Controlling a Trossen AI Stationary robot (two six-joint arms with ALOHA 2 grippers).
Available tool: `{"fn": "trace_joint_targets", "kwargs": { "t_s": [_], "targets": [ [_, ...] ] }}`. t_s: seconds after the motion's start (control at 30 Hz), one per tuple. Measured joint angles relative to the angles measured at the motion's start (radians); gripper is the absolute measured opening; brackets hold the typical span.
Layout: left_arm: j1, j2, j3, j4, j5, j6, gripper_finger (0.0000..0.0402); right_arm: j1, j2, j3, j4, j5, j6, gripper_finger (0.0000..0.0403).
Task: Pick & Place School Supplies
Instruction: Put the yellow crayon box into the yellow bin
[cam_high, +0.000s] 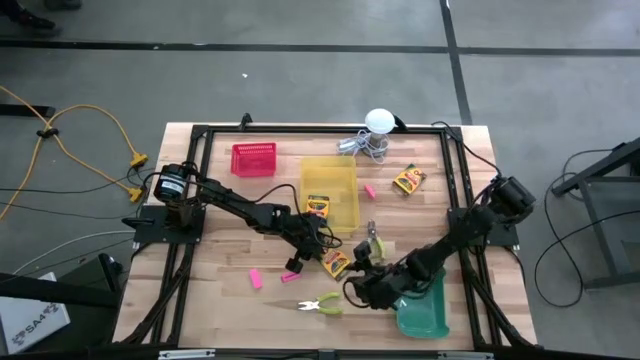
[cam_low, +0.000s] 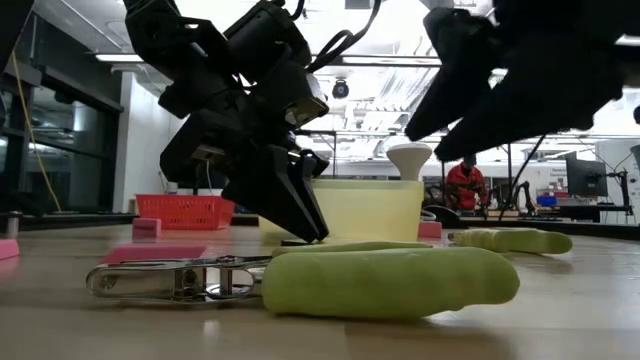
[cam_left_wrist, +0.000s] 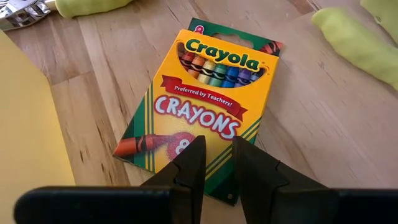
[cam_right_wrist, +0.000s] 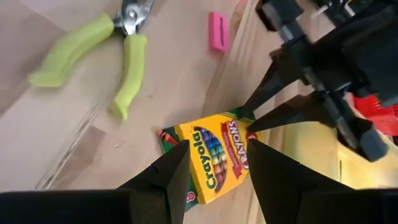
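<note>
While both grippers meet over one crayon box (cam_left_wrist: 202, 106), left gripper (cam_left_wrist: 216, 163) fingers narrow, right gripper (cam_right_wrist: 214, 163) fingers wide.

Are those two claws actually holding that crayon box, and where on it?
No. The left gripper has its fingers over one end, and the right gripper is higher above the crayon box, which lies flat on the table.

A robotics lab or workshop. The wooden bench (cam_high: 210, 300) stands on grey concrete floor (cam_high: 300, 85). Beyond it are ceiling strip lights (cam_low: 130, 57) and monitors (cam_low: 585, 178).
</note>
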Motion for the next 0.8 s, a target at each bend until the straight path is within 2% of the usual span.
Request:
{"fn": "trace_joint_targets", "kwargs": {
  "t_s": [0.43,0.57,0.8],
  "targets": [
    [0.0,0.0,0.0,0.0,0.0,-0.003,0.0075,0.005,0.05,0.001,-0.005,0.001,-0.047,0.0149],
    [0.0,0.0,0.0,0.0,0.0,-0.003,0.0075,0.005,0.05,0.001,-0.02,-0.049,-0.047,0.0149],
    [0.0,0.0,0.0,0.0,0.0,-0.003,0.0075,0.0,0.05,0.0,-0.061,-0.077,-0.048,0.0149]
  ]
}}
